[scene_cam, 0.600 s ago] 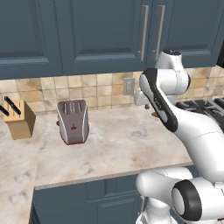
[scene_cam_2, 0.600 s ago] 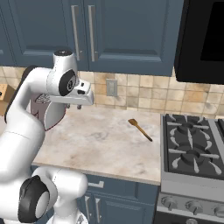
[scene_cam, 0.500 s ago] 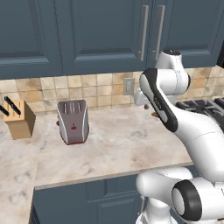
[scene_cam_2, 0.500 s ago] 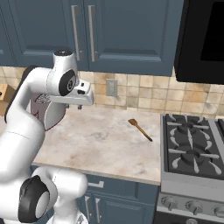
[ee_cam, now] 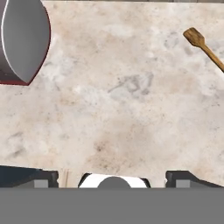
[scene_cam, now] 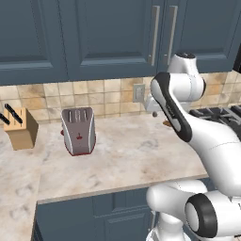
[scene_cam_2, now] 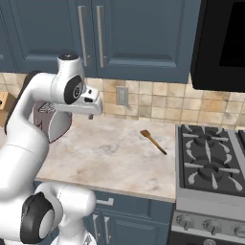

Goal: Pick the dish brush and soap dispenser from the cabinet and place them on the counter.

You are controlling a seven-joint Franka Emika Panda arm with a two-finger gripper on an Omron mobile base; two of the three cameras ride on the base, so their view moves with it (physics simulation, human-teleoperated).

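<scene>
**Q:** Why do the brush and soap bottle not appear on the desk?

**A:** Both doors of the wall cabinet are closed, their silver handles side by side above the arm. Judging from the task, the two items are presumably shut inside; their exact position cannot be told. The desk carries other things: a toaster below the cabinet, a knife block further left of the toaster, and a brown wooden spatula lying flat to the toaster's right, near the stove.

**Q:** How is the arm posed?

**A:** The arm is folded, elbow high, with the hand held just below the cabinet's lower edge and to the right of the toaster. The gripper points down at the bare stone, well above it. Its fingers stand wide apart with nothing between them.

**Q:** What does this imply?

**A:** The task appears to be at its start: a door must likely be opened by its handle before either item can be reached.
</scene>
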